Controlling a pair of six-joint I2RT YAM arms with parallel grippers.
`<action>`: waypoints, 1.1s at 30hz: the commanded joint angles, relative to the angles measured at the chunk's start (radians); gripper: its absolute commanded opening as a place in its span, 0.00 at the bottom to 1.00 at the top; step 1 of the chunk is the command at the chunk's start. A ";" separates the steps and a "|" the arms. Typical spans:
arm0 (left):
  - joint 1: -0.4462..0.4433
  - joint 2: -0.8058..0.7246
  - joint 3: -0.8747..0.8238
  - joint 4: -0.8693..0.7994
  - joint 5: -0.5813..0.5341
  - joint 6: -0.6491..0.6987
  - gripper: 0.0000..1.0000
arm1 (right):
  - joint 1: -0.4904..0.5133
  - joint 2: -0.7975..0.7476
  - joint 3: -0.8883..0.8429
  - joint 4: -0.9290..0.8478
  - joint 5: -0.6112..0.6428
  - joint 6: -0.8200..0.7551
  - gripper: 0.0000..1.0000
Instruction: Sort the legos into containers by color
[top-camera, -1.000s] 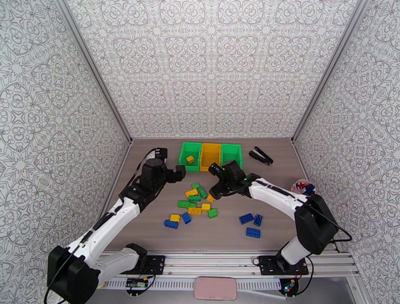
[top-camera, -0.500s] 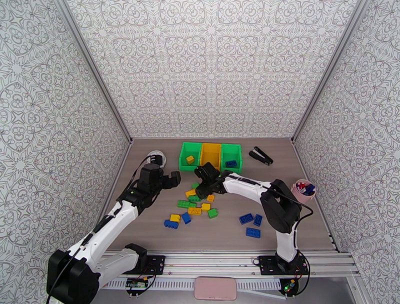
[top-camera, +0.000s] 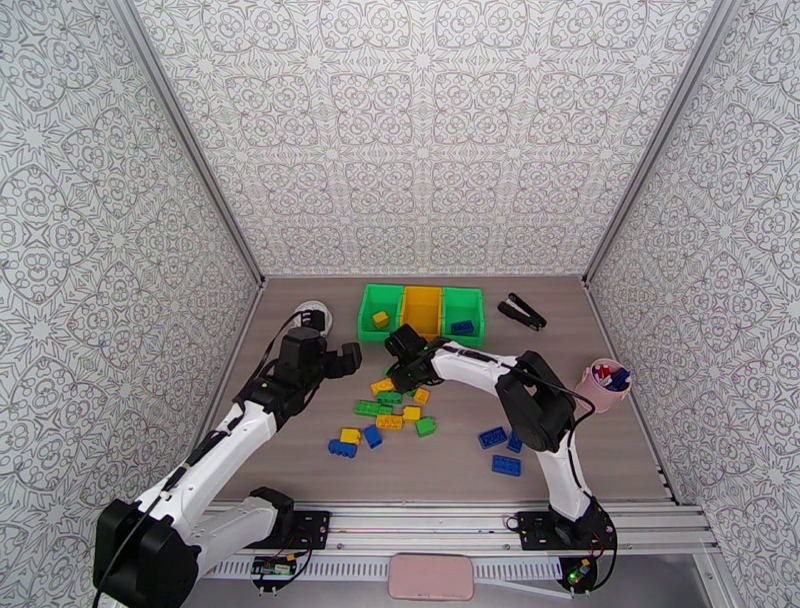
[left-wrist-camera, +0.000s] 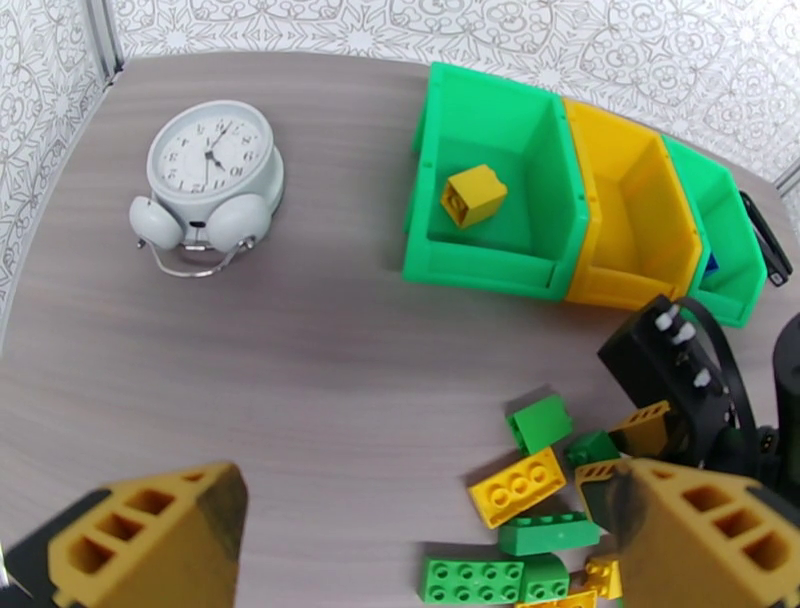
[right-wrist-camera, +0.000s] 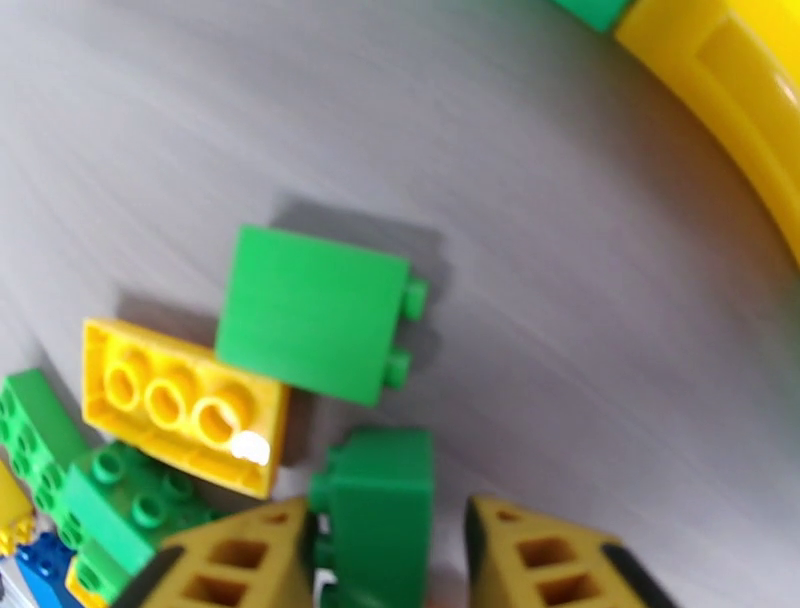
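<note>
The legos (top-camera: 395, 402) lie in a yellow, green and blue pile mid-table, with three blue ones (top-camera: 505, 447) apart at the right. The containers (top-camera: 421, 310) stand behind them: the left green bin (left-wrist-camera: 490, 200) holds a yellow lego (left-wrist-camera: 473, 195), and the right green bin (top-camera: 463, 312) holds a blue one. My right gripper (top-camera: 399, 376) is down on the pile's far edge. In the blurred right wrist view its fingers stand either side of a small green lego (right-wrist-camera: 380, 510). My left gripper (top-camera: 350, 359) hovers open left of the pile, holding nothing.
A white alarm clock (left-wrist-camera: 210, 170) stands left of the bins, close to my left arm. A black stapler (top-camera: 522, 311) lies right of the bins. A pink cup (top-camera: 605, 378) sits by the right wall. The yellow bin (left-wrist-camera: 630, 220) has bare walls.
My right gripper swung left from in front of the right green bin to the pile. A blue lego now shows in that bin. The left arm drew back slightly, uncovering the clock.
</note>
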 joint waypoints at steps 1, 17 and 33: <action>0.002 -0.009 -0.013 0.001 0.021 0.017 0.99 | 0.000 0.015 0.030 -0.024 0.017 0.006 0.33; -0.089 -0.063 -0.087 0.139 0.000 0.067 1.00 | -0.075 -0.247 -0.118 0.271 0.058 0.038 0.13; -0.220 0.012 -0.117 0.203 -0.087 -0.025 1.00 | -0.253 0.058 0.219 0.448 0.116 -0.020 0.14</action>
